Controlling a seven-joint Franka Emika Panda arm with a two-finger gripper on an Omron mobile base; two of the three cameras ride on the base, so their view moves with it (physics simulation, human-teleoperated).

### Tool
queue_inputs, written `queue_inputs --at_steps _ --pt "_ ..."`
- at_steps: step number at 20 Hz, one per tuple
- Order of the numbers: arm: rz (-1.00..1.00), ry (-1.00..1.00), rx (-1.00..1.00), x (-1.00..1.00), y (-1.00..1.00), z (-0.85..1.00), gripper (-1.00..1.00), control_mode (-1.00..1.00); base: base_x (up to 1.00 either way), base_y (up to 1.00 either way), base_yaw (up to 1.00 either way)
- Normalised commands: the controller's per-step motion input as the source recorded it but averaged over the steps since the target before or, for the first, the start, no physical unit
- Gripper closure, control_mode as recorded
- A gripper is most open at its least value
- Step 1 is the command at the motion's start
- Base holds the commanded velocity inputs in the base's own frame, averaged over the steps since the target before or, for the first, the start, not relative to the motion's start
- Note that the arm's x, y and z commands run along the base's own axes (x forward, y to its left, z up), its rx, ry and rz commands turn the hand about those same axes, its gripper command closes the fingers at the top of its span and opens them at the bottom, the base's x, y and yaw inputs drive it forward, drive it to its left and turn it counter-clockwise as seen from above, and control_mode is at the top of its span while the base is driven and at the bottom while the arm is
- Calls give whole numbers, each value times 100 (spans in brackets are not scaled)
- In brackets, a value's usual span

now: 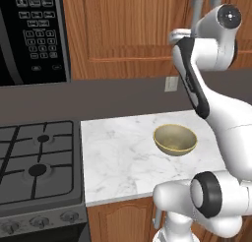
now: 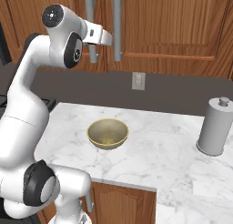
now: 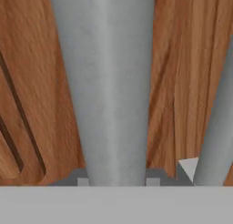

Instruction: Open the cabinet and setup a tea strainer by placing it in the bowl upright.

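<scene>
Gripper (image 2: 94, 41) is raised to the wall cabinets, right at the left one of two grey vertical bar handles. In the hand view that bar handle (image 3: 105, 86) runs up the middle, with the two finger tips (image 3: 83, 181) showing on either side of its base. The tips stand apart with the bar between them; whether they press on it cannot be told.

That handle's long axis is vertical, parallel to the second bar handle (image 2: 118, 28) just beside it on the right. In the right base view the cabinet (image 2: 173, 22), reddish-brown with a raised panel, lies to the right of the two handles, its door flat in line with the neighbouring fronts, so it is shut.

Below runs a dark grey backsplash (image 2: 173, 93) with a pale wall outlet (image 2: 138, 80). A white marble worktop (image 1: 118, 157) carries the bowl (image 1: 175, 139), olive-gold and round, mouth upward, sitting toward the right part of the slab in the left base view, nearer its front edge than the back. A grey cylindrical canister (image 2: 215, 126) stands upright near the worktop's right edge, well apart from the bowl. Left of the worktop is a black gas stove (image 1: 37, 160), with a black microwave (image 1: 32, 34) mounted above it.
</scene>
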Motion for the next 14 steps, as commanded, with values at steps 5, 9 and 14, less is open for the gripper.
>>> queue_inputs --at_steps 5,9,14 --pt "-23 0 -5 -100 17 24 100 -100 0 0 0" --pt "-17 0 -6 -100 7 26 100 -100 0 0 0" --pt "-18 0 -1 -100 49 19 100 -100 0 0 0"
